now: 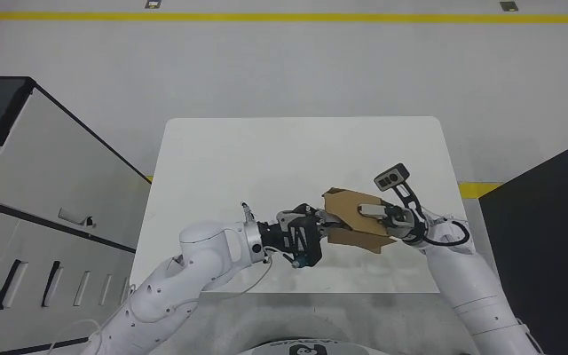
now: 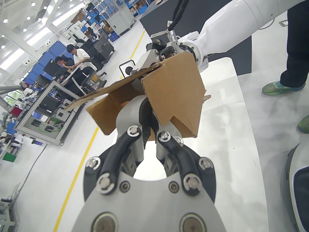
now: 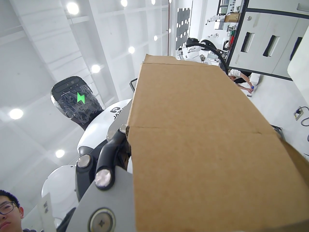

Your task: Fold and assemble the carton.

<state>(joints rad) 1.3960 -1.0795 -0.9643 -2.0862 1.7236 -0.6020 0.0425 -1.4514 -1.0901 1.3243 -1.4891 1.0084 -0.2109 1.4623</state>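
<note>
Top view: half-folded carton (image 1: 342, 206) held above the tabletop (image 1: 266, 160) near its front right edge, between both arms; the left jaws pinch its near flap, the right jaws pinch the opposite side.

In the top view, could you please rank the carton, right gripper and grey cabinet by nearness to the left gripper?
1. carton, held by the left gripper.
2. right gripper, on the carton's far side.
3. grey cabinet, beyond the table's left edge.

Glossy white arms (image 1: 202, 256); the left end effector (image 2: 148, 116) has a silver plate, black linkage bars and round screws.
</note>
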